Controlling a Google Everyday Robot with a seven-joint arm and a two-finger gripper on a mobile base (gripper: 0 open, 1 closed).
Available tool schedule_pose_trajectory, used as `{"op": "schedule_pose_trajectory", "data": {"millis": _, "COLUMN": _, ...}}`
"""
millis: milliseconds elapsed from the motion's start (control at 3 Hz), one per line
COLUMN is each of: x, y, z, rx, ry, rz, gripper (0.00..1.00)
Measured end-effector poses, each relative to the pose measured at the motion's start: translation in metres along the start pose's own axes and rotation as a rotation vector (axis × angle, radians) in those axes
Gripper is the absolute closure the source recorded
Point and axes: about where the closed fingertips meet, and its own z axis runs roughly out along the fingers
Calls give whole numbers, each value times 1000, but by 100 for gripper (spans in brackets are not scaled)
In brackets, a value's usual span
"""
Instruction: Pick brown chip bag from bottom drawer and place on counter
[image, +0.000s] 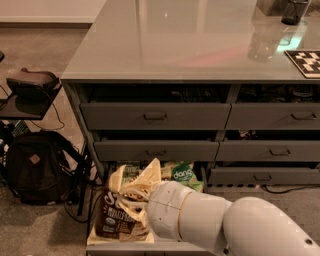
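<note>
The brown chip bag is cream-tan up top, dark brown below, with white lettering. The white arm's gripper is right against it. The counter is glossy grey-green, the checkered board is black-and-white and the bottom drawer is plain grey.

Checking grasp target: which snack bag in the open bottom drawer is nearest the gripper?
The brown chip bag, cream top and dark brown bottom, at the bottom drawer's front left; the gripper is against it. The green dang bag lies farther back.
</note>
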Motion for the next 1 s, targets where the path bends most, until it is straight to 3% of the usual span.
{"op": "schedule_pose_trajectory", "data": {"millis": 333, "x": -18, "y": -13, "z": -22, "rx": 94, "ry": -16, "rz": 41, "gripper": 100}}
{"op": "schedule_pose_trajectory", "data": {"millis": 667, "x": -26, "y": -23, "z": -42, "rx": 156, "ry": -29, "rz": 66, "gripper": 100}}
{"op": "schedule_pose_trajectory", "data": {"millis": 1000, "x": -26, "y": -23, "z": -42, "rx": 156, "ry": -29, "rz": 66, "gripper": 100}}
